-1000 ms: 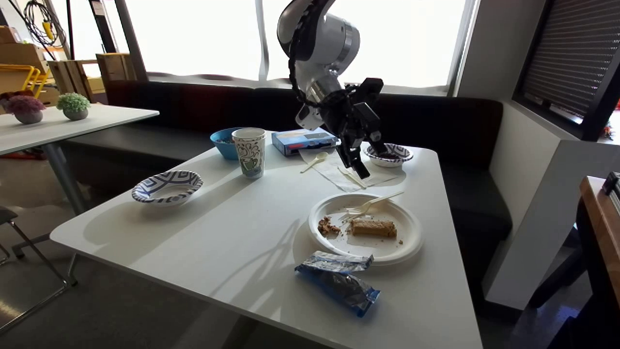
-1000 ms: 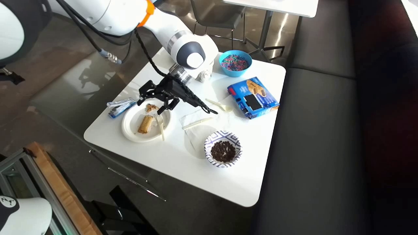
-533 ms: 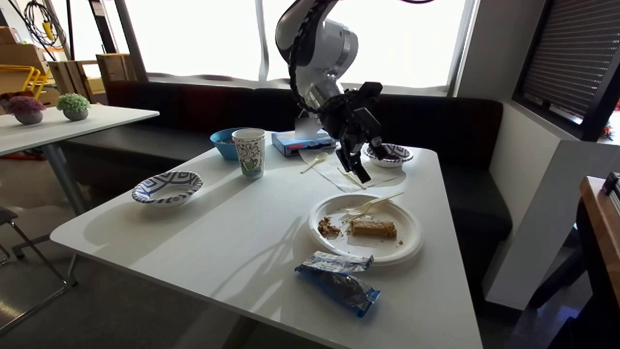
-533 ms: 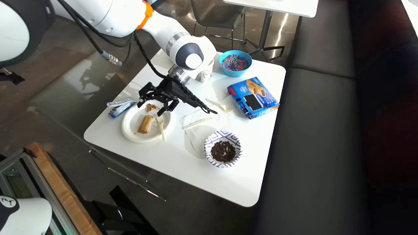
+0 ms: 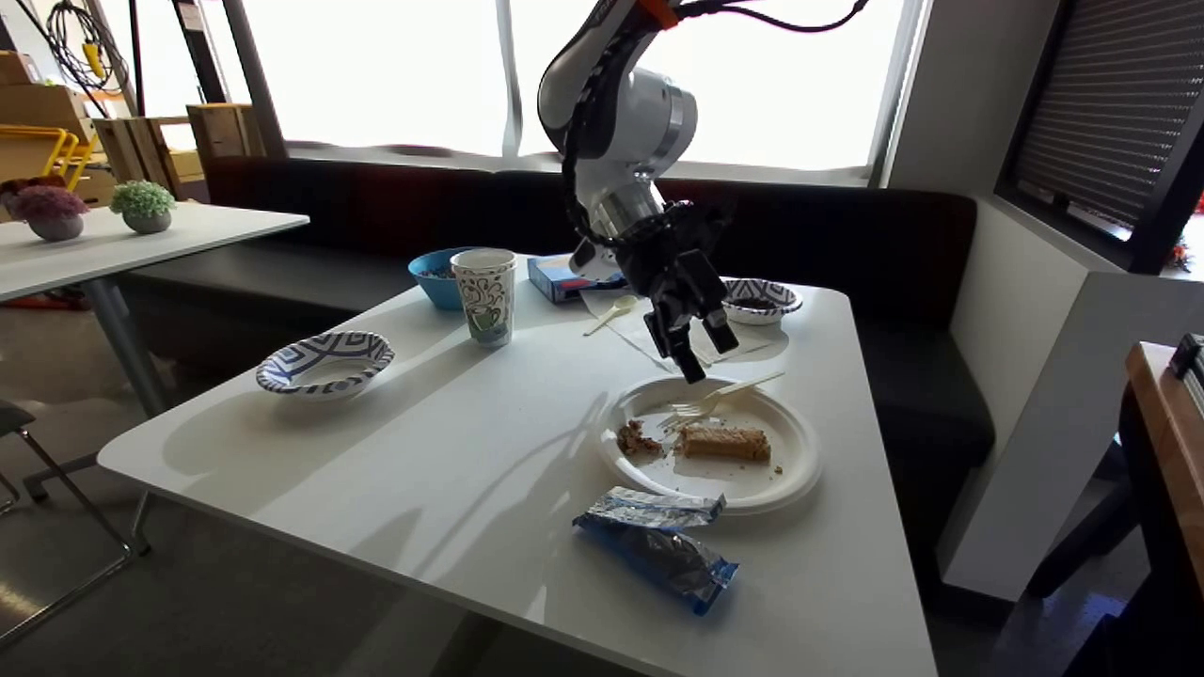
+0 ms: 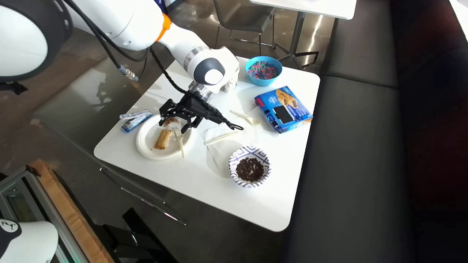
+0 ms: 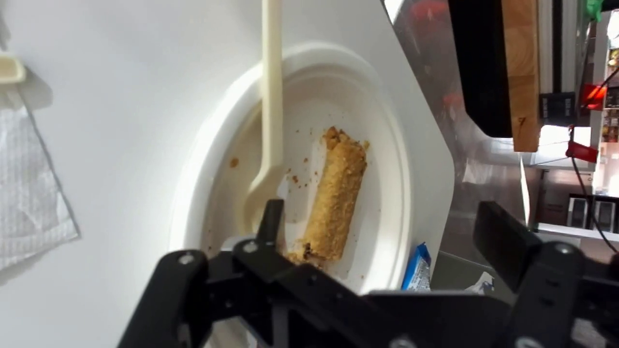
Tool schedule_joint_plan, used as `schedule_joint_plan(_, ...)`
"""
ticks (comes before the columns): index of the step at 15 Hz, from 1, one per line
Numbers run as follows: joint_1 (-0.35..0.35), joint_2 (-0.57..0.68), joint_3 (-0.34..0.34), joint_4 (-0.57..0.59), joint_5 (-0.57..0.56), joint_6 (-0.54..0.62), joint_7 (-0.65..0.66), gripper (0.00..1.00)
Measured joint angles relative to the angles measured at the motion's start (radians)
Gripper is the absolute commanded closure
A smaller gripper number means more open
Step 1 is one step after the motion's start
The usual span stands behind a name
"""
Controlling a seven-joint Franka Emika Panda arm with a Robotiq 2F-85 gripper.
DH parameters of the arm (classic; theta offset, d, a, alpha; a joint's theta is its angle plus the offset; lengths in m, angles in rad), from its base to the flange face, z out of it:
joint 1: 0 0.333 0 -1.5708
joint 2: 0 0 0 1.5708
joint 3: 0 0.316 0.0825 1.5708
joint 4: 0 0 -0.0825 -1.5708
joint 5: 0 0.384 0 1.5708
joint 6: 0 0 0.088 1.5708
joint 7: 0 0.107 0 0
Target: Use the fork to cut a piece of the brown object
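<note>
Both jaws of my gripper [image 7: 380, 220] stand apart; in wrist view, the fork [image 7: 272, 116] lies on the plate [image 7: 379, 193], left of the bar [image 7: 335, 198]. I judge the pick-up still to come; next, align and lower.

Strong backlight in an exterior view: window [image 5: 376, 75] clipped to white, seat back [image 5: 414, 212] under it nearly black, shadows on the desk [image 5: 395, 451] falling toward camera, window frame [image 5: 254, 80] leaning outward at top. In an exterior view the desk runs near-white, padded seat [image 6: 358, 146] dim, glare streak on floor [image 6: 316, 33]. Wrist view: claw [image 7: 382, 224] dark, soft-edged; background [image 7: 551, 193] at right blurred, highlights blown.
</note>
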Motion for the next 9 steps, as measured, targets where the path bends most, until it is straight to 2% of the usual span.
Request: schedule_joint_plan(9, 0.02, -0.043, 0.005, -0.138, -0.054, 0.166, 0.104, 0.0)
